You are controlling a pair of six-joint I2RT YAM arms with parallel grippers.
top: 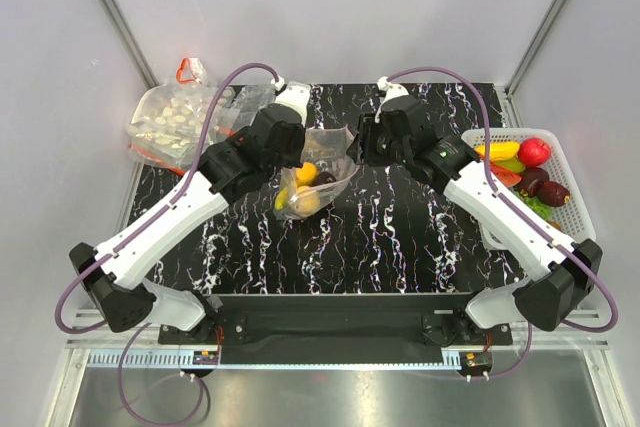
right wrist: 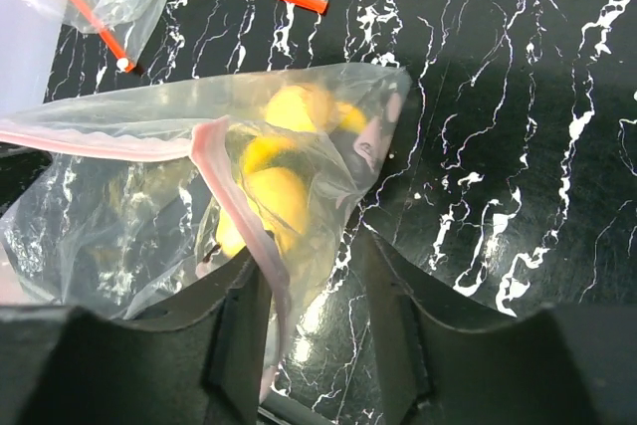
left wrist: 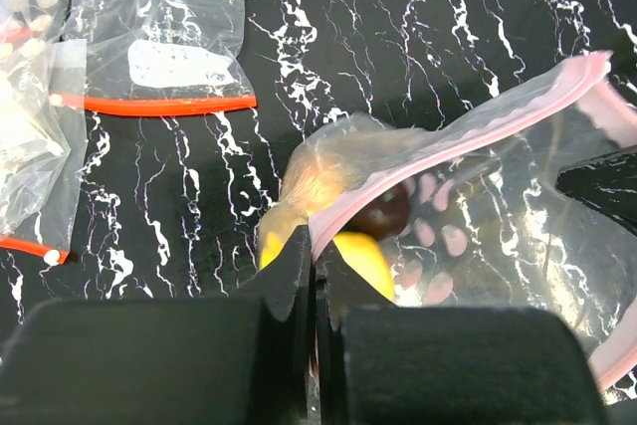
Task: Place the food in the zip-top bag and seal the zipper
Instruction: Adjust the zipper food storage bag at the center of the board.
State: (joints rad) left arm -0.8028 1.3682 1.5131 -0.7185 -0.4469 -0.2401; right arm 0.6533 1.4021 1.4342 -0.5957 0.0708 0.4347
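Observation:
The clear zip-top bag lies mid-table with its mouth open. It holds yellow food and a dark purple piece. Its zipper is a pale pink strip. My left gripper is shut on the bag's rim at the mouth's left end, with yellow food and the dark piece just beyond it. My right gripper is open. The zipper runs down along its left finger, and the bag's corner with yellow food lies at the jaws. From above, the left gripper and right gripper flank the mouth.
A white mesh basket at the right edge holds red, yellow, green and dark purple toy food. Other clear bags with red-orange strips lie at the back left and also show in the left wrist view.

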